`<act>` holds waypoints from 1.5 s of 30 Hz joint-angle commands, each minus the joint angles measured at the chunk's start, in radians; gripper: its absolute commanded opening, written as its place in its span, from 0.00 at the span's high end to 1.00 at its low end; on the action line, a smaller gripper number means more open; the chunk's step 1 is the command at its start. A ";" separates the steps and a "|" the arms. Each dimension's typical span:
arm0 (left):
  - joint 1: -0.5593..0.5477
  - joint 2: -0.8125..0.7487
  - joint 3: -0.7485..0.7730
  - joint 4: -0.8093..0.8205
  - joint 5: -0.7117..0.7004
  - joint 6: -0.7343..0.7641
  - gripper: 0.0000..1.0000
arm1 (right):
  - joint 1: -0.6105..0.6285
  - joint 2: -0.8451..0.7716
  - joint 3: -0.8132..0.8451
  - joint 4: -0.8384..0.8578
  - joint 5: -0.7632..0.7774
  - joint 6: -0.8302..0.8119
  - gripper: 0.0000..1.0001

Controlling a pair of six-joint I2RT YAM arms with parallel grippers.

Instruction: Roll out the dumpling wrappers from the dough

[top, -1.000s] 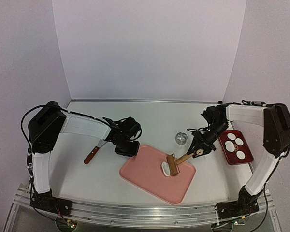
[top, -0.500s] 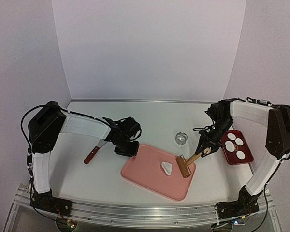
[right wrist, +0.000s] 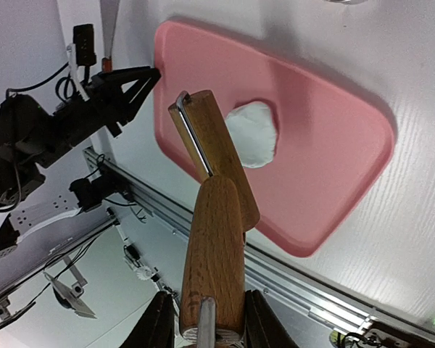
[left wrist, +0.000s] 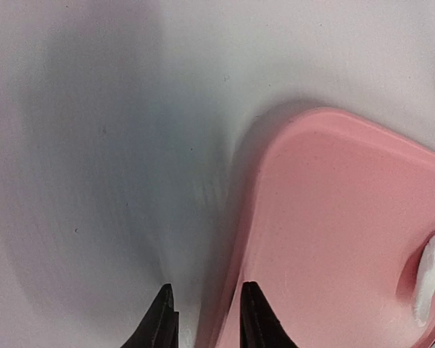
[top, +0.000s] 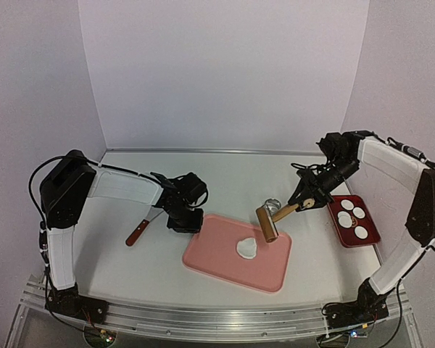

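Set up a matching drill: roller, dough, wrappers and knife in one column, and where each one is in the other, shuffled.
Things
1. roller
2. dough
3. wrappers
4. knife

Places
A. in the red tray
B. on the table, left of the pink board
C. held by the right end effector
D. on the pink board

Pairs: 1-C, 2-D, 3-A, 4-B
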State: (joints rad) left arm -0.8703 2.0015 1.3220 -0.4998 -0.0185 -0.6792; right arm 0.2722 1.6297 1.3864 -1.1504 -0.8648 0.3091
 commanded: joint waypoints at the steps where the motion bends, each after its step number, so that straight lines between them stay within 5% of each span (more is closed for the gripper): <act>1: 0.002 -0.098 0.028 -0.024 0.036 -0.044 0.72 | 0.019 -0.042 0.030 -0.010 -0.159 0.008 1.00; 9: -0.017 -0.099 -0.017 0.003 0.104 -0.079 0.60 | 0.043 0.017 -0.023 0.009 -0.098 0.017 1.00; 29: -0.042 -0.076 -0.079 -0.064 0.036 -0.142 0.59 | 0.106 0.168 -0.077 0.096 0.022 -0.002 1.00; 45: -0.057 -0.044 -0.119 -0.021 0.057 -0.130 1.00 | 0.107 0.281 -0.120 0.145 0.255 0.045 1.00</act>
State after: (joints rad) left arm -0.9169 1.9347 1.2217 -0.5273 0.0322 -0.8073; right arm 0.3756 1.8540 1.3021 -1.0313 -0.8387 0.3153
